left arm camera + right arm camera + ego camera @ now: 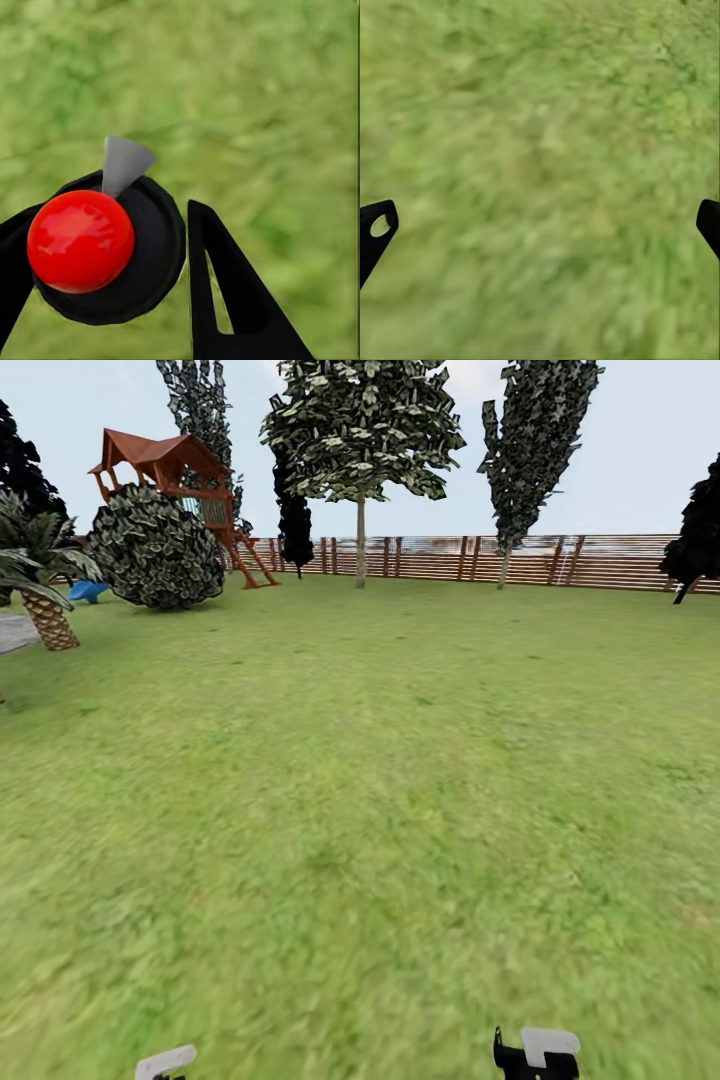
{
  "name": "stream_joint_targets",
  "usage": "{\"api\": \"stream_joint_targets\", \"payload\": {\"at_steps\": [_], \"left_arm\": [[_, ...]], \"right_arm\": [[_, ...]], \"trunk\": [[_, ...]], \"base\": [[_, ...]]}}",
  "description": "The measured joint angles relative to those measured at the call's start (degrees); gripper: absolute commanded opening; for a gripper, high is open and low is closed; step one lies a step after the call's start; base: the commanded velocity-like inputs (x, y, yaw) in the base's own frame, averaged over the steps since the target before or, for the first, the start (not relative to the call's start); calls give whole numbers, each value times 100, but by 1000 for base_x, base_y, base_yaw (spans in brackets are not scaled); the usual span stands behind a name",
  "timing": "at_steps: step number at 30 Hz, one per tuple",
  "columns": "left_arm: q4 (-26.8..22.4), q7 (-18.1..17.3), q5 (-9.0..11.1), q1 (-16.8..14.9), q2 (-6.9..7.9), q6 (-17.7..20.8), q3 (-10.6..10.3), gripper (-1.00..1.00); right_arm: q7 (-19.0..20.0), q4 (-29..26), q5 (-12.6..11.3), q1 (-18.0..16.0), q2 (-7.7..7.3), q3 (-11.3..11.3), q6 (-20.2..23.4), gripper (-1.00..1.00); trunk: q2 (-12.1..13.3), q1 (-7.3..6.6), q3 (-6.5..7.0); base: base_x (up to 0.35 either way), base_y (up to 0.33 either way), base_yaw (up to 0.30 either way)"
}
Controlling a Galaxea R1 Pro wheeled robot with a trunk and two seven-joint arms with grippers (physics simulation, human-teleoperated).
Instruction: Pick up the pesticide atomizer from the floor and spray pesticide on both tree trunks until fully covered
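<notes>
Here the left gripper (112, 262) pinches the pesticide atomizer (105, 247) (red-capped, black-bodied), the right gripper (540, 225) hangs spread over the lawn (360, 810); spraying the far tree (360, 450) remains.

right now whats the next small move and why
Probably drive forward across the lawn toward the pale-trunked tree by the fence. The left gripper already holds the atomizer, red cap and grey nozzle showing, but the trunk is far off. The right gripper hangs open over grass.
</notes>
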Motion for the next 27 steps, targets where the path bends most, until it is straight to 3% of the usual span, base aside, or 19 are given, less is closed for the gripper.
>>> {"api": "stream_joint_targets", "payload": {"at_steps": [27], "left_arm": [[0, 0, 0, 2, 0, 0, 0, -100]], "right_arm": [[-20, -11, -25, 0, 45, -9, -5, 100]], "trunk": [[0, 0, 0]], "base": [[336, 0, 0]]}}
